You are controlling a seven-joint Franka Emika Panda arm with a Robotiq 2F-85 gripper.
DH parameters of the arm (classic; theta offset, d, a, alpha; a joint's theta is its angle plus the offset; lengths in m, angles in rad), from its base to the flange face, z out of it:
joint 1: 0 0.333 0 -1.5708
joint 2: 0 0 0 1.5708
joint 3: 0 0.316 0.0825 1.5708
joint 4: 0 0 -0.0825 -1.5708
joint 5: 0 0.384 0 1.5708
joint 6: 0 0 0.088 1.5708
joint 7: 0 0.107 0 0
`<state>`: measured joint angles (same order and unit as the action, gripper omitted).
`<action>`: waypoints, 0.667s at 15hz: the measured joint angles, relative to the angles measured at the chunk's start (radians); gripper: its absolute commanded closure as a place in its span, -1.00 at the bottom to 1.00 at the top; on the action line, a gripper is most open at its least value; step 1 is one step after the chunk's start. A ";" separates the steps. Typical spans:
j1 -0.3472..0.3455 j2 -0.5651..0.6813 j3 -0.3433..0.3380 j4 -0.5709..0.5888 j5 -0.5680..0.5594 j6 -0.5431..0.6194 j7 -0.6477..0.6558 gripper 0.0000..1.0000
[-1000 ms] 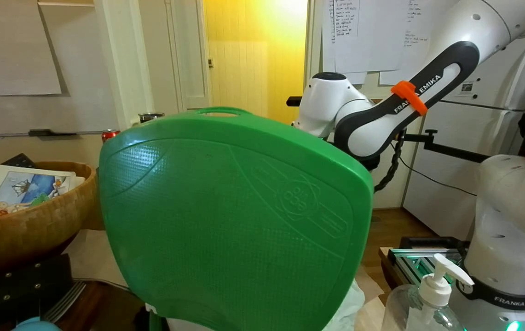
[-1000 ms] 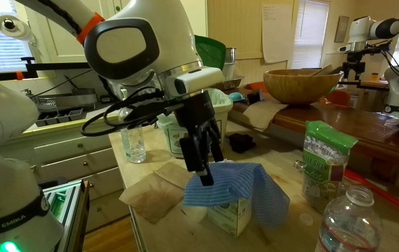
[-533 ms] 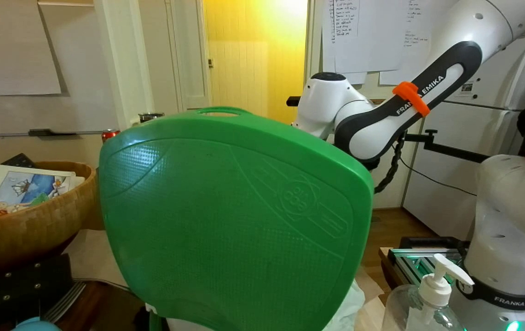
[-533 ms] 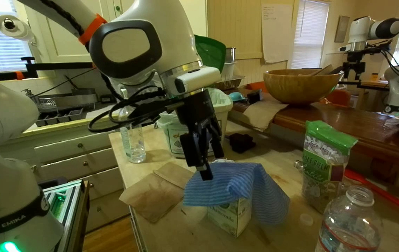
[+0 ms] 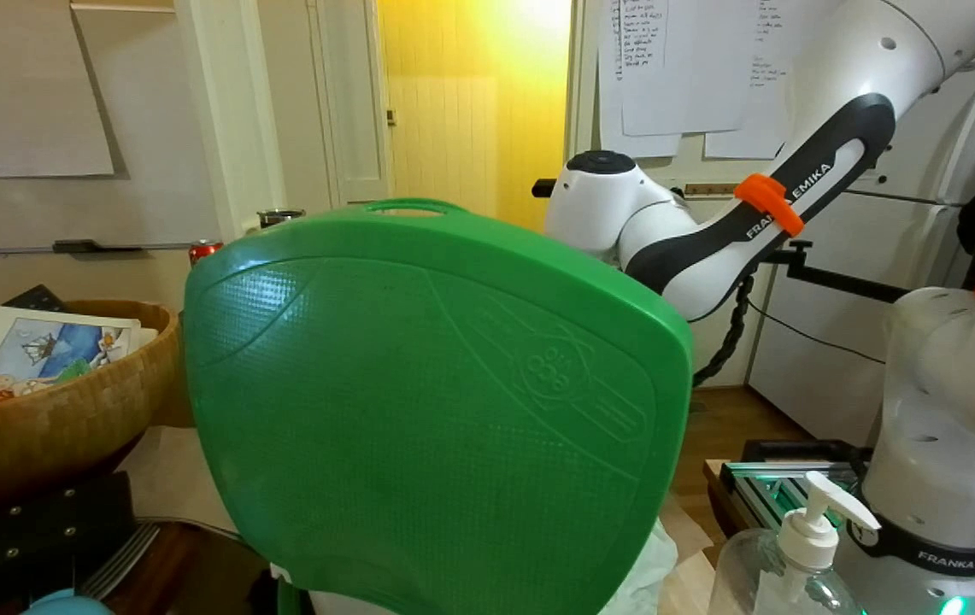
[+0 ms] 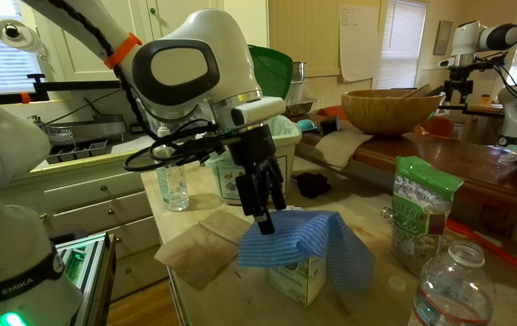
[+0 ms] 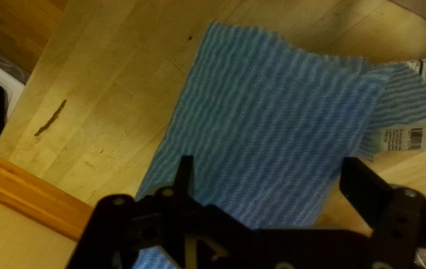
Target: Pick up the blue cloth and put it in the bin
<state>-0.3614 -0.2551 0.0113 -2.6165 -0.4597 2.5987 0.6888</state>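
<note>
The gripper is opened wide, its blocky black fingers spread apart above the blue cloth, with nothing gripped; whether the fabric is touched by a fingertip cannot be told. The thin blue cloth, patterned with fine wavy stripes, is draped over an upright carton of printed card marked "Chamomile", one flap being spread out rather flat and another hung in a loose fold. The carton is stood on a pale wooden table, beside a sheet of creased brown paper.

Farther along the same table, partly hidden by the gripper in an exterior view, the bin is set: a rounded tub of whitish plastic, lined with a crinkled bag. Its green lid, curved and finely dimpled, is raised. Near the blue cloth are placed a glossy green pouch and a clear plastic bottle. A round wooden bowl is seen in both exterior views.
</note>
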 measured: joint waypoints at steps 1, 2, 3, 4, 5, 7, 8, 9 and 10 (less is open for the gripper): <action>0.000 0.004 0.001 0.000 -0.017 0.000 0.012 -1.00; 0.000 0.008 0.002 0.000 -0.037 0.000 0.028 -1.00; 0.000 0.012 0.003 0.000 -0.060 0.000 0.046 -1.00; 0.000 0.015 0.003 0.000 -0.084 0.000 0.065 -1.00; 0.000 0.019 0.003 0.000 -0.107 0.000 0.083 -1.00; 0.000 0.027 0.003 0.000 -0.153 0.001 0.123 -1.00; 0.000 0.031 0.002 0.000 -0.176 0.002 0.143 -1.00; 0.000 0.036 0.001 0.000 -0.196 0.005 0.164 -1.00; 0.000 0.042 -0.001 0.000 -0.213 0.011 0.188 -1.00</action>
<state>-0.3609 -0.2135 0.0105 -2.6164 -0.6731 2.6097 0.8764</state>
